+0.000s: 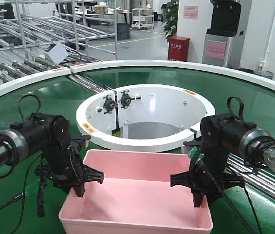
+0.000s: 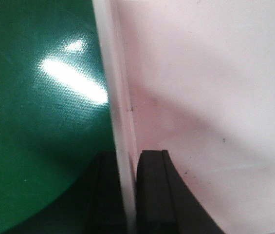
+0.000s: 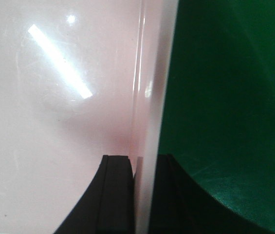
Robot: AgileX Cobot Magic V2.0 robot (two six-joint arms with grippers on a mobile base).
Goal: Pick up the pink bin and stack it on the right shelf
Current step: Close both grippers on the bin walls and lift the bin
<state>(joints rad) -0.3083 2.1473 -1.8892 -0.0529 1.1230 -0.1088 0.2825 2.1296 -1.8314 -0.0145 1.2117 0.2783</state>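
The pink bin point(image 1: 137, 190) sits empty at the near middle of the green belt. On its left wall my left gripper point(image 1: 79, 187) is clamped, one finger inside and one outside. In the left wrist view the thin rim of the bin point(image 2: 215, 87) runs straight between the black fingers point(image 2: 154, 195), and the gripper point(image 2: 127, 195) is shut on it. My right gripper point(image 1: 198, 197) holds the right wall the same way. The right wrist view shows that gripper point(image 3: 144, 195) shut on the wall of the bin point(image 3: 54, 122). The right shelf is out of view.
The bin rests on a green round conveyor point(image 1: 176, 80) with a white ring hub point(image 1: 142, 142) just behind it. Metal roller racks point(image 1: 20, 44) stand at the back left. Steel rails point(image 1: 259, 178) run past the right arm. A red box point(image 1: 178, 48) stands far back.
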